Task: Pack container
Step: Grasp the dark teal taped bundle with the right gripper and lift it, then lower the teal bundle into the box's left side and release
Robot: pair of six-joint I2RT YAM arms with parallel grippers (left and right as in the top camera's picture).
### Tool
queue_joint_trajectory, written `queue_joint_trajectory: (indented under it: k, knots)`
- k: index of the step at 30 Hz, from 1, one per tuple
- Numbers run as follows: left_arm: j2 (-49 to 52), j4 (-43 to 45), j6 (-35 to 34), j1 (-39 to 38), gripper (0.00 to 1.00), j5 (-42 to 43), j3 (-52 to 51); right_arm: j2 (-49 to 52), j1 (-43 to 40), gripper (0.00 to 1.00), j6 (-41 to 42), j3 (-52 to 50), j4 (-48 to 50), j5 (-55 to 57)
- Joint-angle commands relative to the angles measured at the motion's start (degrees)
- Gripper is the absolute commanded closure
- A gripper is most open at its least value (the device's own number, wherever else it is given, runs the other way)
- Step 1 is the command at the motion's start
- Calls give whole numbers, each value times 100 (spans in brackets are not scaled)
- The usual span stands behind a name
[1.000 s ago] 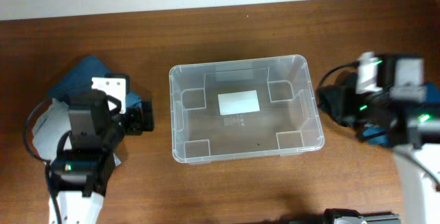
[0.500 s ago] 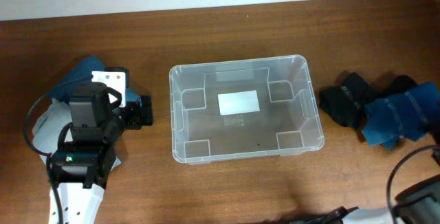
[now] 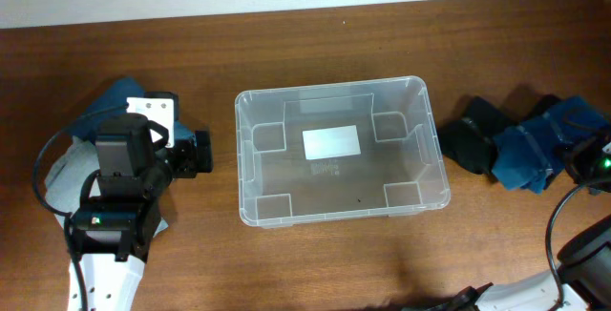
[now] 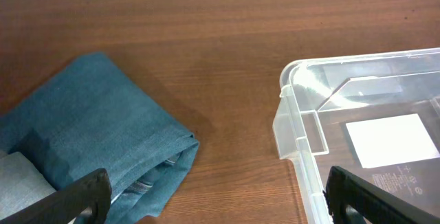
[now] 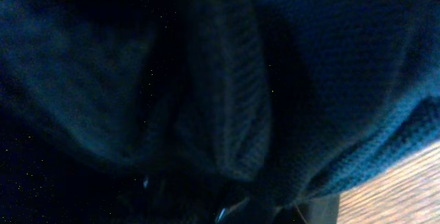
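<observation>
The container (image 3: 246, 173) is sitting at the centre of the overhead frame on the brown wooden table (image 3: 315, 263). Its long sides are running left to right, and the white label (image 3: 331, 142) is showing on its clear bottom. In the left wrist view its rounded corner and thick rim are filling the right side of the frame.

The left arm (image 3: 110, 225) is reaching up from the lower left of the overhead frame. The left gripper (image 3: 198, 153) is pointing toward the container's left wall, near it but not touching. Its claw is standing spread wide and holding nothing — the two black fingertips (image 4: 86, 193) are showing at the bottom corners of the left wrist view with bare table between them. A folded teal garment (image 4: 96, 124) is lying at the left of that view, apart from the container.

At the right of the overhead frame a black garment (image 3: 470, 144) is lying near the container's right wall, touching a crumpled blue garment (image 3: 535, 154). The right arm (image 3: 592, 163) is coming in at the right edge, against the blue cloth. The right wrist view is showing only dark blue knit pressed close, with a sliver of table in the lower right corner — the right gripper's claw is clamped on the blue cloth.
</observation>
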Motion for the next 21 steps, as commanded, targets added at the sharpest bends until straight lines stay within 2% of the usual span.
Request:
queue_joint_trajectory:
  k: [1, 5, 8, 10, 11, 12, 14, 16, 19, 21]
  knots:
    - [-2, 17, -31, -9, 1, -114, 127, -778, 210, 96, -96, 433, -387, -678]
    - [-2, 20, -13, -7, 1, -190, 127, -2083, 800, 96, -238, 1471, -1578, -734]
    - [-2, 17, -13, -9, 1, -190, 127, -2789, 1709, 96, -234, 1976, -2135, -732]
    - [-2, 13, -13, -9, 1, -190, 127, -3106, 2610, 96, -173, 1998, -2247, -671]
    - [-2, 13, -13, -9, 1, -190, 127, -3136, 2830, 96, -101, 1996, -2280, -595]
    - [-2, 13, -13, -7, 1, -199, 127, -3128, 3556, 96, 61, 1996, -2417, -299]
    - [-2, -15, -15, -9, 1, -343, 127, -2999, 4297, 96, 157, 1976, -2520, -4]
    - [-2, -205, -24, -7, 0, -828, 127, -2579, 5613, 96, 579, 1825, -2459, 632]
    - [31, -629, -538, 175, 1, -1235, 127, -1840, 6758, 96, 892, 1572, -2124, 1141]
    - [96, -776, -553, 356, 1, -1215, 127, -1419, 7101, 96, 901, 1552, -1976, 1145]
